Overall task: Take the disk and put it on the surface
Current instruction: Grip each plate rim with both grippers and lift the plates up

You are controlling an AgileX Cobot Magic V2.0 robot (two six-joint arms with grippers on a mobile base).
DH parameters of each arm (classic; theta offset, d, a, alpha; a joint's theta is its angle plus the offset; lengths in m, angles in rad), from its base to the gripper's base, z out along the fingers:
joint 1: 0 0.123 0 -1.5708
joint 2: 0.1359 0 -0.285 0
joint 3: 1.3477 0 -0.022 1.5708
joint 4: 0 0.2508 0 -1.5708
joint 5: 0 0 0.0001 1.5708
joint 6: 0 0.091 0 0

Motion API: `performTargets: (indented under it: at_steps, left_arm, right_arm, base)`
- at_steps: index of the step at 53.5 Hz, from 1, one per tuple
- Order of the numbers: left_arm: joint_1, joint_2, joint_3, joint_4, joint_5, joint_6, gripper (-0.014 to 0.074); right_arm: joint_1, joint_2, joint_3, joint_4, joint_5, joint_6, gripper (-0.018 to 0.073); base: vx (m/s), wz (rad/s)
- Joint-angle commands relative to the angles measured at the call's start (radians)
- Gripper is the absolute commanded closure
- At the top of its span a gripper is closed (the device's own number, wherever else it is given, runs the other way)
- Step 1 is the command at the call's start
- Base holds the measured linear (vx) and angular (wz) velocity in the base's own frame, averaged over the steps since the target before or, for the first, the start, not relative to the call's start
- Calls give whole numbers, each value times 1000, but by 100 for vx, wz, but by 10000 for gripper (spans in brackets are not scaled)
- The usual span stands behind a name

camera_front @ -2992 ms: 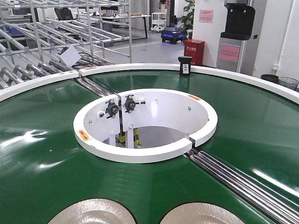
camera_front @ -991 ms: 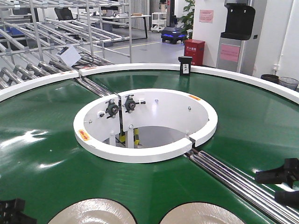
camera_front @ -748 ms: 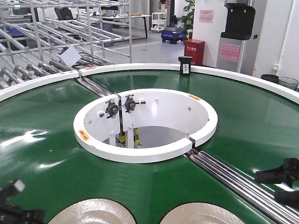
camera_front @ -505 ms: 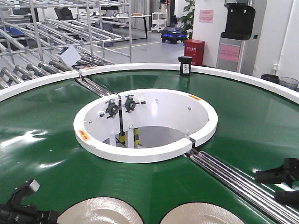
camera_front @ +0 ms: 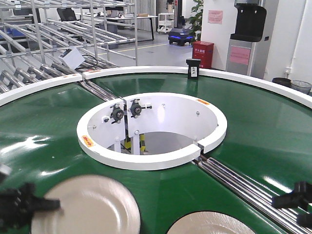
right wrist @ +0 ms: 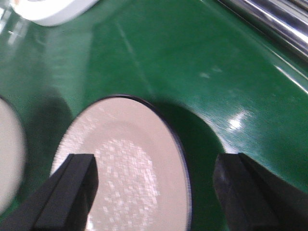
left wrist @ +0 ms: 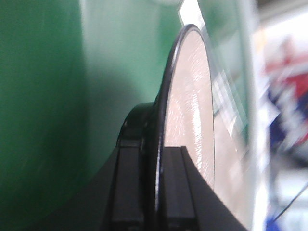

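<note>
At the lower left of the front view, the left gripper [camera_front: 46,204] is pinching the near edge of a pale disk [camera_front: 90,207], and the left wrist view shows that rim wedged edge-on between the two black fingers [left wrist: 127,187], with only a narrow strip of it caught. The disk lies over the green belt [camera_front: 253,126] and looks blurred; it seems to be off the belt, though the pictures do not settle that. The chief danger, as I judge it, is the shallow hold. A wide, flat disk gripped by one edge hangs most of its weight beyond the fingers, so a quick swing could make it pivot, sag or slide out and drop back onto the belt. A low carry could also knock its far edge against the second disk [camera_front: 209,225] at the bottom centre, or against the white inner rim [camera_front: 146,161]. The right gripper [right wrist: 154,185] hangs with its fingers spread wide to the right of that second disk, touching nothing (the two arms are well apart, so a clash looks unlikely). The dark tabletop meant to receive the disk shows in no view, so the path there cannot be judged.
</note>
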Motion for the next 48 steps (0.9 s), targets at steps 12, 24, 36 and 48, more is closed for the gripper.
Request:
performTargets:
  at_steps: [12,24,36,48]
  left_arm:
    - [55,-150,-24,-210,171,-54,603]
    - [55,-153,-24,-210,171,-65,602]
    - [55,-153,-23,-198,171,-89,601]
    - [47,-176,-23,-176,171,-118,601]
  right_arm:
    - [174,160,-29,30,-51,-30,13]
    - [311,220,-29,119,-84,-30,392]
    - [246,129,-29,169,-82,-30,571]
    - [102,-82,-29,255,18,-22,568]
  base:
    - [0,0]
    - [0,0]
    - [0,0]
    - [0,0]
